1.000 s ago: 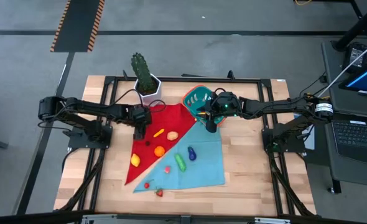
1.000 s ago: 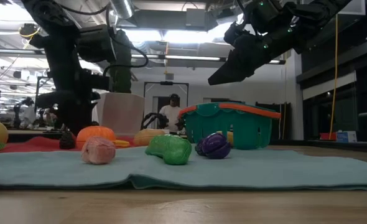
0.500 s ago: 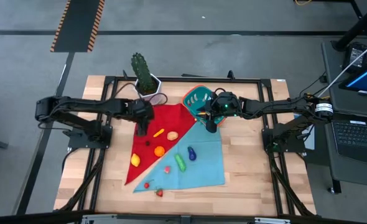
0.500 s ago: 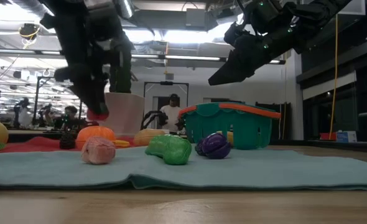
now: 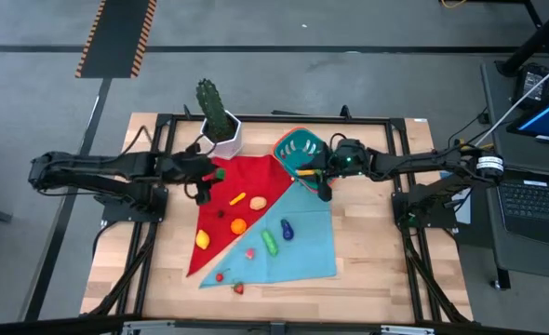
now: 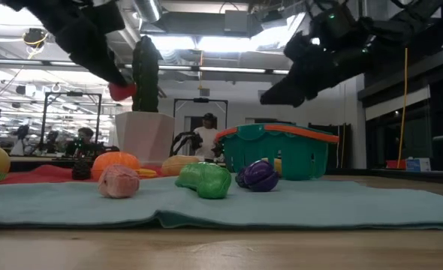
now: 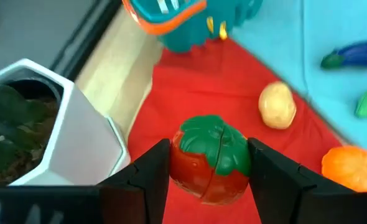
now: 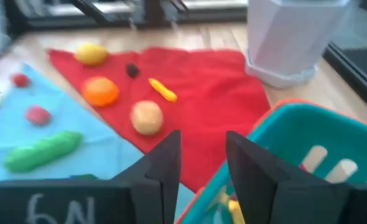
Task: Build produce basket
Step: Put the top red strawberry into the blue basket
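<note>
1. Left gripper [image 7: 209,163] has its jaws clamped on a red tomato [image 7: 209,160] with a green cap, carried off the table just beside the white cactus pot [image 5: 221,136]. Right gripper [image 8: 201,163] hangs over the basket's rim with a narrow gap between its fingers and nothing in them.
2. Landmark is the teal basket [image 5: 296,149], orange-red rim, sitting where the red cloth [image 5: 228,209] meets the teal cloth [image 5: 298,244], at the far edge of the spread. A small yellow piece shows inside it in the right wrist view.
3. Nearest the low camera, well in front of the basket: a pink fruit [image 6: 119,181], a green cucumber [image 6: 205,180] and a purple eggplant [image 6: 258,175] lie on the teal cloth.
4. Farther toward the basket on the red cloth: an orange [image 5: 239,225], a tan potato-like piece [image 5: 257,202] and a small yellow-orange carrot [image 5: 237,198].
5. A lemon [image 5: 202,240] lies far out from the basket near the red cloth's edge, with small red berries [image 5: 220,276] beyond it.
6. Past the basket in the low view, a person [image 6: 206,136] shows in the room behind.
</note>
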### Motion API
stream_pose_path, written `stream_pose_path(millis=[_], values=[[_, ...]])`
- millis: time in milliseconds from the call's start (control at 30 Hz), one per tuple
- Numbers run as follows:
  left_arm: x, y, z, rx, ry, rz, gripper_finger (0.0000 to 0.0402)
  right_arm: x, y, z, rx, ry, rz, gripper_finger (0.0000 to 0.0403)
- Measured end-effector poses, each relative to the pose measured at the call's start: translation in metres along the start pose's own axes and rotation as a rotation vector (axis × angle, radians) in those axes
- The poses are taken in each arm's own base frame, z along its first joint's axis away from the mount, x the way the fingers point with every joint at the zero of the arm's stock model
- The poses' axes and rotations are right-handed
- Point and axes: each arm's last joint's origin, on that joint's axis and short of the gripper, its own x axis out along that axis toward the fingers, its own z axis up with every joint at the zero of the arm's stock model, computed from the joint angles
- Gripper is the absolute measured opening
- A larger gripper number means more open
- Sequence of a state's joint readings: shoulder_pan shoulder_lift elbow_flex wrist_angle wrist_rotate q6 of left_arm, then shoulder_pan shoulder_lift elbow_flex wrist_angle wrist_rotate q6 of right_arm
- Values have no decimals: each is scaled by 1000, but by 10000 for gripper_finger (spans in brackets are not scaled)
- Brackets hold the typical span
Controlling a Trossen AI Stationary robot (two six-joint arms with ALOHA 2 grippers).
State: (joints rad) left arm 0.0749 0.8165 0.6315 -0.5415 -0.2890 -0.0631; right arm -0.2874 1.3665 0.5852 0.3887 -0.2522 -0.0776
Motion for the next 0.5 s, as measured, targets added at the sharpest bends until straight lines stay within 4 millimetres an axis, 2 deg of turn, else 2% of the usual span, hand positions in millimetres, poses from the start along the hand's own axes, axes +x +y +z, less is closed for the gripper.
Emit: stream_pose_path(millis=[233,500], values=[[14,-18,-28,-35,-249,-56,173,-22,8,-1,-21,-74,82,128],[24,-30,-51,-56,-498,-137,173,-40,15,-21,-35,-203,129,128]])
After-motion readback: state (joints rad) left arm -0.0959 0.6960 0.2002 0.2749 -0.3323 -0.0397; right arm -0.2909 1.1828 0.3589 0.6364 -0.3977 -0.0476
